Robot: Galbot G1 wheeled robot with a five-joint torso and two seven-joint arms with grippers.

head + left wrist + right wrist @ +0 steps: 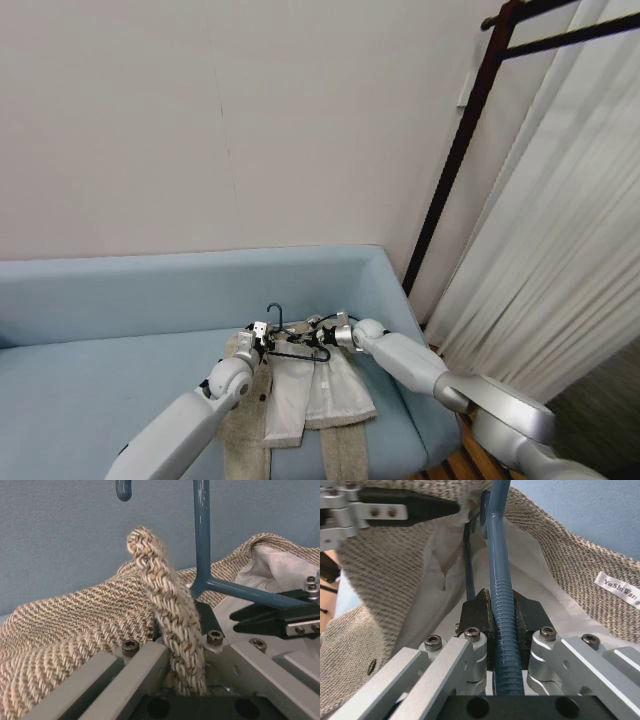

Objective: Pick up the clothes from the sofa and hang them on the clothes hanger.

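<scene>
Sofa (100,340), rack (450,170) beside; left jaws pinch garment (75,625), right jaws hanger (500,555).

White arms (410,362), silver gripper fingers (445,665), black pads (477,612); hex screws (433,641)

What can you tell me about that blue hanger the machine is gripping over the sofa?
The hanger is thin and blue, seemingly coated metal, with a hook on top and a ribbed stretch along one arm. It sits in the neck of a beige knitted garment with white lining, on the pale blue sofa. The right gripper clamps the ribbed arm; the left gripper pinches a knit fold beside its stem.
</scene>
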